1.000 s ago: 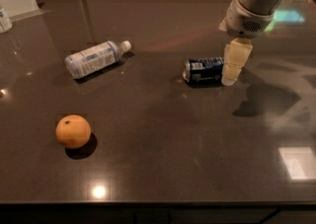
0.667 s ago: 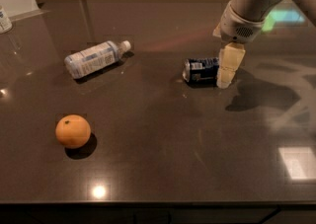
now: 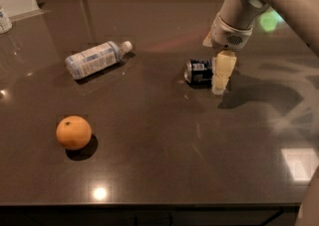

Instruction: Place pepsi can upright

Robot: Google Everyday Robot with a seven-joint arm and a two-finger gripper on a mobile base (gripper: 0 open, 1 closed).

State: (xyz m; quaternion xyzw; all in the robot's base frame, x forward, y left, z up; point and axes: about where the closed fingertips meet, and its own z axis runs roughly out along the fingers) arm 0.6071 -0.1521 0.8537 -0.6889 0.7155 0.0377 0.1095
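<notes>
Pepsi can (image 3: 198, 71) lies on its side at the table's (image 3: 164, 170) 2 o'clock, long axis running 9 to 3, silver end toward 9. Your gripper (image 3: 219, 86) stands at its 3 o'clock end; you cannot tell whether it grips.

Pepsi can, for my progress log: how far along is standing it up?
Done: the end effector is down beside the pepsi can. In hand: nothing lifted; the can lies on its side. Left: grasp it, unless it is already gripped (you cannot tell), and stand it upright.
</notes>
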